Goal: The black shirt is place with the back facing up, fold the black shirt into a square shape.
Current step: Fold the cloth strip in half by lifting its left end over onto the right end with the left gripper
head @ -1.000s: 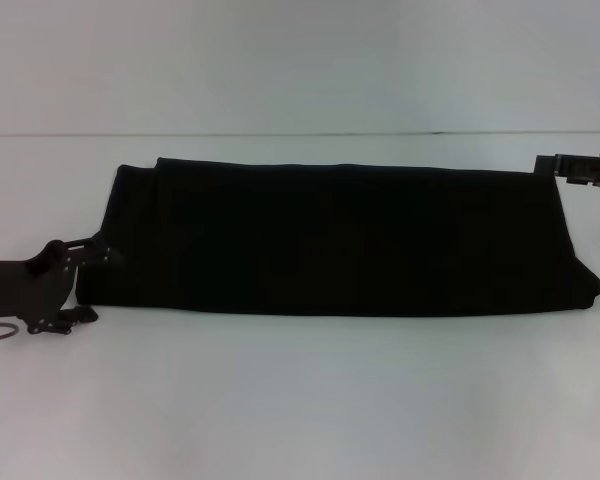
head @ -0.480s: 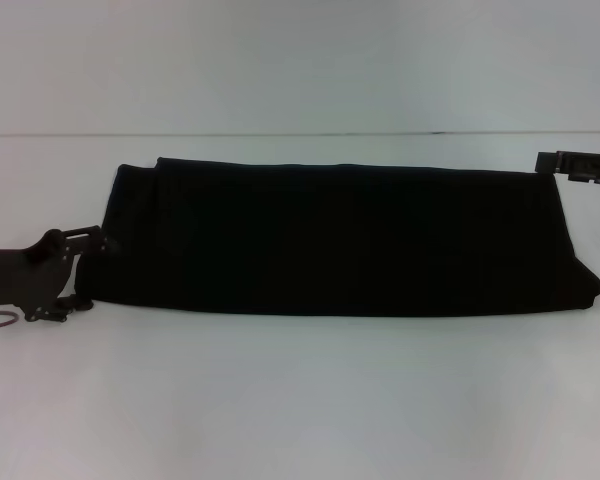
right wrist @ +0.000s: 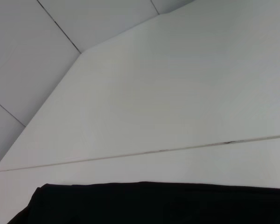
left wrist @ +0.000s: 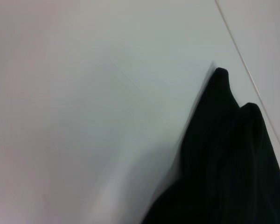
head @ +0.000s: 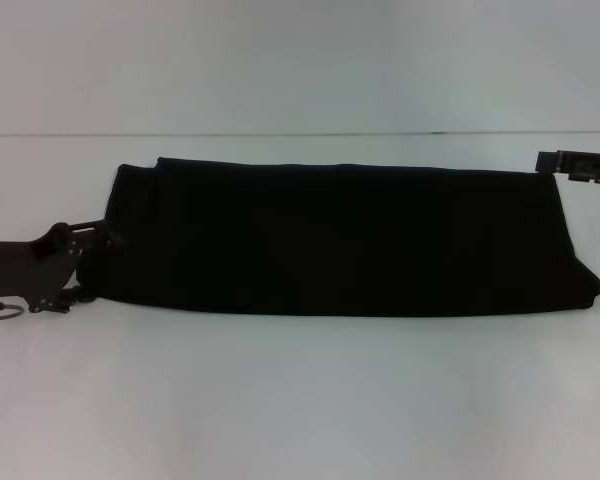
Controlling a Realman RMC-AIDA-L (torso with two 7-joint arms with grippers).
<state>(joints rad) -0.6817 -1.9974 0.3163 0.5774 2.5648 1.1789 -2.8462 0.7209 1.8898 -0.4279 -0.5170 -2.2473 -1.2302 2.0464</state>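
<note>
The left gripper (head: 80, 262) sits low at the shirt's left end, its tip right at the near-left corner of the cloth; it is wide open and does not have hold of the fabric. Across from it, the right gripper (head: 578, 166) hangs at the far-right corner, touching or just beside the edge (only a sliver of it shows, so its opening is beyond me to say).

Between them lies the black shirt (head: 340, 240), already folded into a long band running left to right across the white surface (head: 300, 400), with a second layer peeking out at the far-left corner.

My reading is that the lengthwise folds are done and the crosswise fold is in hand. The next move, I'd judge, calls for a firm pinch on an end through all the layers, then carrying that end over toward the other so the band halves into a square, edges kept aligned.
</note>
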